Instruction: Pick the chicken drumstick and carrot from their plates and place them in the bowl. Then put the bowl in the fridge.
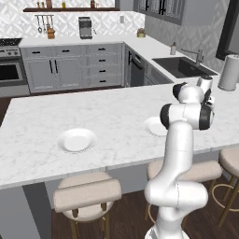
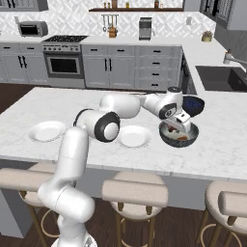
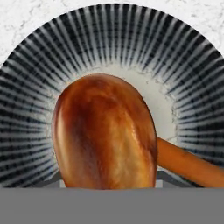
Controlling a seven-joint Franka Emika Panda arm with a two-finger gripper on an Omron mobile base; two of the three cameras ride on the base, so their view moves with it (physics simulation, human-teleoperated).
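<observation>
- i saw the gripper low over the bowl, clamped on the chicken drumstick.
- the carrot lay inside that bowl.
- both plates sat bare on the counter.

I see the chicken drumstick as glossy, smooth, mottled reddish-brown, and the carrot beside it as a smooth, satin orange. The bowl looks like ceramic, dark and ribbed with a paler matt floor. From my base views, the counter reads as polished white marble, the plates as plain white glaze, the stools as matt beige padding.
</observation>
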